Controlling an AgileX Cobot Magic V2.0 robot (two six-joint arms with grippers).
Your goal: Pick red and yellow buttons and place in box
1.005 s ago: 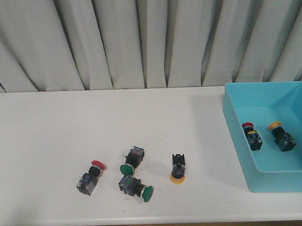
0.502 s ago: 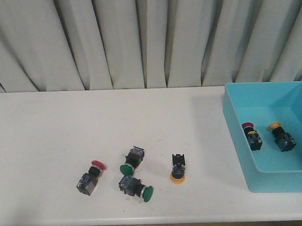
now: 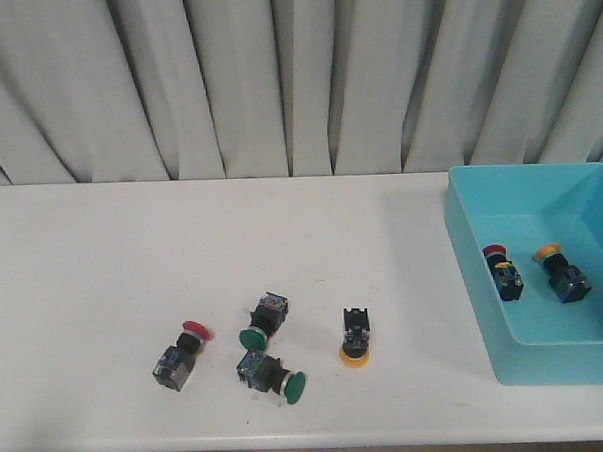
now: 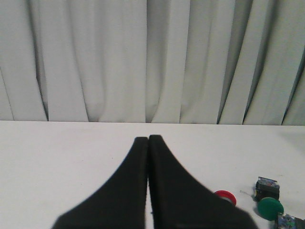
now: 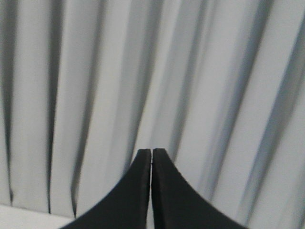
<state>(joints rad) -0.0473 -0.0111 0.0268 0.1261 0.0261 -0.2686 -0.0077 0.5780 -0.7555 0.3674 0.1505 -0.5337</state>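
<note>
A red button (image 3: 184,351) with a grey body lies at the table's front left, and a yellow button (image 3: 354,337) stands cap-down near the middle. Inside the light-blue box (image 3: 465,249) at the right lie another red button (image 3: 502,270) and another yellow button (image 3: 561,272). Neither arm shows in the front view. My left gripper (image 4: 148,139) is shut and empty above the table; the red button's cap (image 4: 226,197) peeks out beside its fingers. My right gripper (image 5: 151,151) is shut, empty, and faces the curtain.
Two green-capped switches (image 3: 264,321) (image 3: 272,375) lie between the loose red and yellow buttons; one green cap (image 4: 269,207) also shows in the left wrist view. A pleated grey curtain (image 3: 275,77) hangs behind the white table (image 3: 103,255).
</note>
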